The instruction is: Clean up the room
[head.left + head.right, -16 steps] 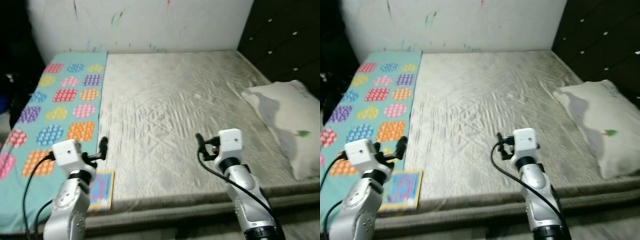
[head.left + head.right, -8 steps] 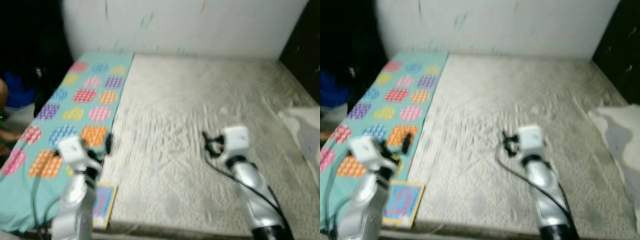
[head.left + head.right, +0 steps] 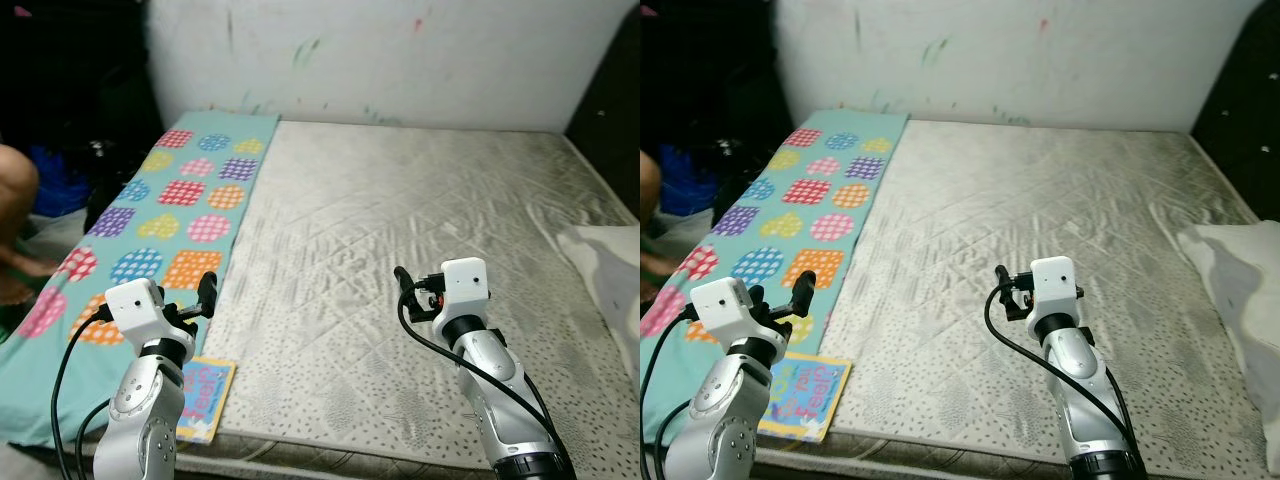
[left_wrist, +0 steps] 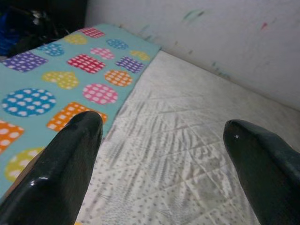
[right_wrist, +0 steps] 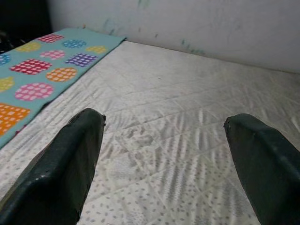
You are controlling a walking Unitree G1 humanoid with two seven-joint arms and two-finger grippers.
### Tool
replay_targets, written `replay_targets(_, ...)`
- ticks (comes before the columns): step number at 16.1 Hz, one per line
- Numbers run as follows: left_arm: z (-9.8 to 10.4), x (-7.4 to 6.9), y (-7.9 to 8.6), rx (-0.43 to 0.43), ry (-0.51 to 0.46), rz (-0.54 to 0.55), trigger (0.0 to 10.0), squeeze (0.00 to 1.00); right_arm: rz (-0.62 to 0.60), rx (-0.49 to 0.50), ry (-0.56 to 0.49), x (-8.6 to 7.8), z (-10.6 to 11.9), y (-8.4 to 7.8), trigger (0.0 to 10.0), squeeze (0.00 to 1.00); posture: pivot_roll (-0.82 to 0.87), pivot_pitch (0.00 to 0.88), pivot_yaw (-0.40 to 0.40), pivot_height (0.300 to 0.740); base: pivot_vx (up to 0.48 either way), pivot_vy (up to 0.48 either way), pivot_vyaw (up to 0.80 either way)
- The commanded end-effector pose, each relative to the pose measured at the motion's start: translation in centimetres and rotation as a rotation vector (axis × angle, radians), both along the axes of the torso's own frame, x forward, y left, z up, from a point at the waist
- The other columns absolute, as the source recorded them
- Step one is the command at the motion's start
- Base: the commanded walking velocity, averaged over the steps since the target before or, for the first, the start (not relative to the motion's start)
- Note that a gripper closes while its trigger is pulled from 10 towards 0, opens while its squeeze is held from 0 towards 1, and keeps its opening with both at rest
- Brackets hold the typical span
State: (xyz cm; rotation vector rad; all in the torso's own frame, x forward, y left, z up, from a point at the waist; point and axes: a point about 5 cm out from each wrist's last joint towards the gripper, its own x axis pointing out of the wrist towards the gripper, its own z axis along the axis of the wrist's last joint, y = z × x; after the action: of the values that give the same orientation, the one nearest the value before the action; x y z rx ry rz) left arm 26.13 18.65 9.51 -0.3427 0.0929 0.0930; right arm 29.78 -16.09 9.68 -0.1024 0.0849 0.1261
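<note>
1. Left eye view: the book (image 3: 205, 388) lies flat at the near left corner of the bed (image 3: 420, 230), partly on the grey mattress and partly against the edge of the patterned blanket (image 3: 160, 215). It is judged to be the thing to be tidied.
2. Key relation: the book lies below and just near of the left gripper (image 3: 207, 296), close beside the left forearm. The right gripper (image 3: 401, 285) is well apart from it, over the middle of the mattress. The left arm is therefore the nearer one.
3. Long axis: the book's longer sides run roughly near-to-far, tilted slightly, with its short near edge close to the bed's near edge.
4. Appearance: a thin, flat book with a brightly coloured cover, light blue with pink and yellow lettering. Its left part is hidden behind the left arm.
5. Left wrist view: the left fingers (image 4: 61, 173) are spread wide and hold nothing; they point far across the blanket edge and mattress, past the book.
6. Right wrist view: the right fingers (image 5: 70, 164) are likewise spread wide and empty, above bare mattress.
7. Other items: a pillow (image 3: 610, 275) lies at the right edge of the bed; part of a person (image 3: 15, 230) is at the far left.
8. Judgement: the left gripper would need to draw back and down towards the near edge to reach the book.
</note>
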Motion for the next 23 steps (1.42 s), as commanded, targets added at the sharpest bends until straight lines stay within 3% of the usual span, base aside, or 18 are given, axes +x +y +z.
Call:
replay_targets(1, -0.04, 0.03, 0.05, 0.0, 0.011, 0.004, 10.0, 0.0, -0.003, 0.014, -0.012, 0.16, 0.33, -0.03, 10.0, 0.0, -0.09, 0.0, 0.011, 0.74, 0.0, 0.0, 0.0)
replay_targets(7, -0.09, 0.11, 0.08, 0.0, 0.015, 0.006, 10.0, 0.0, -0.013, 0.028, -0.006, 0.24, 0.32, -0.15, 10.0, 0.0, -0.09, 0.0, 0.011, 0.74, 0.0, 0.278, -0.51)
replay_targets(23, -0.15, 0.31, 0.13, 0.005, 0.019, 0.009, 10.0, 0.0, -0.011, 0.021, -0.004, 0.39, 0.29, -0.09, 10.0, 0.0, -0.09, 0.0, 0.013, 0.74, 0.0, 0.41, 0.0)
